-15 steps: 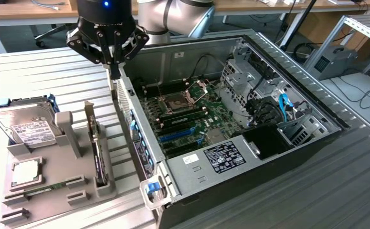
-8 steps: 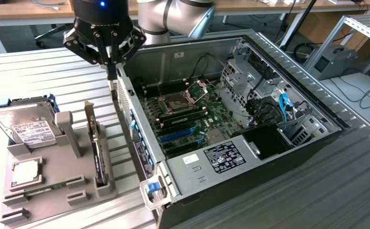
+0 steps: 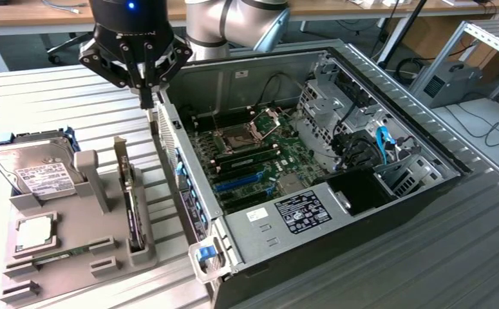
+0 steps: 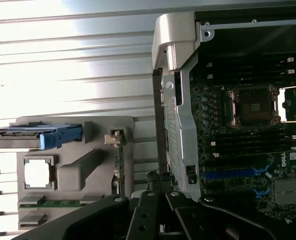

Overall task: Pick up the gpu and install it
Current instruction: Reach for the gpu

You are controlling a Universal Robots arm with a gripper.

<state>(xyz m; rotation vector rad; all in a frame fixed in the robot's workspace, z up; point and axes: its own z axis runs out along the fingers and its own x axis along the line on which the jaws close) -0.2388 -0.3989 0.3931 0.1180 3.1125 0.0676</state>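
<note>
The gpu [image 3: 130,199] is a thin black card standing on edge in a slot of the grey holder [image 3: 77,270], its silver bracket at the far end. In the wrist view the gpu [image 4: 119,167] shows as a narrow dark strip in that holder [image 4: 73,125]. My gripper [image 3: 149,102] hangs shut and empty above the gap between the holder and the rear wall of the open computer case [image 3: 174,161]. It is beyond the card's bracket end and apart from it. Its black linkages and the gripper [image 4: 159,186] point down beside the case wall.
The holder also carries a silver hard drive [image 3: 35,168] in a blue caddy, a square processor [image 3: 35,232] and a green memory stick [image 3: 56,257]. The case lies open, its motherboard with blue slots [image 3: 236,183] exposed. All stands on a ridged metal table [image 3: 69,103].
</note>
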